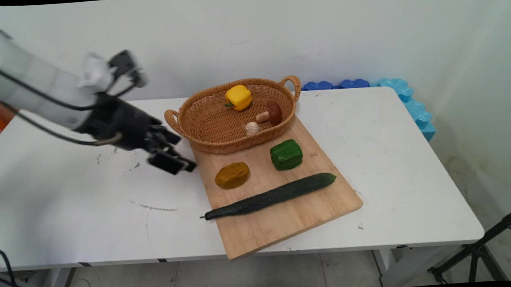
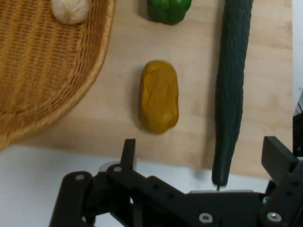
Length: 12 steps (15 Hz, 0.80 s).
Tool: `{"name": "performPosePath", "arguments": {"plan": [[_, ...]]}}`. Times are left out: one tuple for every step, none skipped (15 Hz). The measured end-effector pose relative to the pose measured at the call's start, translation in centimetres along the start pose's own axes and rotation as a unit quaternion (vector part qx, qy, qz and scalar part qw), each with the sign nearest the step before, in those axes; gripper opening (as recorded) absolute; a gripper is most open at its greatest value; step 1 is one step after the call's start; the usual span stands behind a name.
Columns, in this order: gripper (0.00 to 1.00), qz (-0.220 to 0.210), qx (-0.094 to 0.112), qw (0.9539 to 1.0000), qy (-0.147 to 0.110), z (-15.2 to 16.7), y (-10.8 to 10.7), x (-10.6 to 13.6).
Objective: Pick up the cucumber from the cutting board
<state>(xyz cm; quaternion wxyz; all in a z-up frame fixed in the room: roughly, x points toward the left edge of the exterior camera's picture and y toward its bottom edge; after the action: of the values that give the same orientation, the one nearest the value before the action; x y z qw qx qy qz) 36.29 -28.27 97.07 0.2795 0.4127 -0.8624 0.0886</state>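
The claw (image 1: pixel 172 159) is hanging released and empty over the worktop (image 1: pixel 88 204), just off the left edge of the wooden cutting board (image 1: pixel 286 220). Nearest to it, the brown potato (image 1: pixel 232 175) is lying on the board's left part, apart from both fingers (image 2: pixel 128 152). Beside the potato the long cucumber (image 1: pixel 269 196) is stretching across the board, its stem end overhanging the left edge. The green pepper (image 1: pixel 286 154) is sitting behind it. The wicker basket (image 1: pixel 202 133) at the board's far end is holding a yellow pepper (image 1: pixel 238 97), a mushroom (image 1: pixel 271 113) and a garlic bulb (image 1: pixel 252 128).
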Motion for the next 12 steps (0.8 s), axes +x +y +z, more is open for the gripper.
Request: {"name": "performPosePath", "arguments": {"plan": [[1.0,0.0,0.0,1.0,-0.002,1.3,0.4,0.9],[1.0,0.001,0.0,1.0,-0.003,2.5,0.7,1.7],[1.0,0.001,-0.001,1.0,-0.004,3.8,1.1,2.5],[1.0,0.001,-0.002,1.0,-0.006,5.1,1.5,3.3],[1.0,0.001,-0.003,1.0,-0.008,6.1,1.8,3.9],[1.0,0.001,-0.004,0.9999,-0.009,6.8,2.0,4.3],[1.0,0.002,-0.006,0.9999,-0.011,8.0,2.4,4.9],[1.0,0.003,-0.007,0.9999,-0.013,8.9,2.7,5.3],[1.0,0.004,-0.009,0.9998,-0.016,10.3,3.0,5.9],[1.0,0.005,-0.011,0.9998,-0.018,11.5,3.3,6.4],[1.0,0.005,-0.013,0.9997,-0.02,12.5,3.6,6.8],[1.0,0.005,-0.017,0.9996,-0.022,13.5,3.9,7.3]]}}
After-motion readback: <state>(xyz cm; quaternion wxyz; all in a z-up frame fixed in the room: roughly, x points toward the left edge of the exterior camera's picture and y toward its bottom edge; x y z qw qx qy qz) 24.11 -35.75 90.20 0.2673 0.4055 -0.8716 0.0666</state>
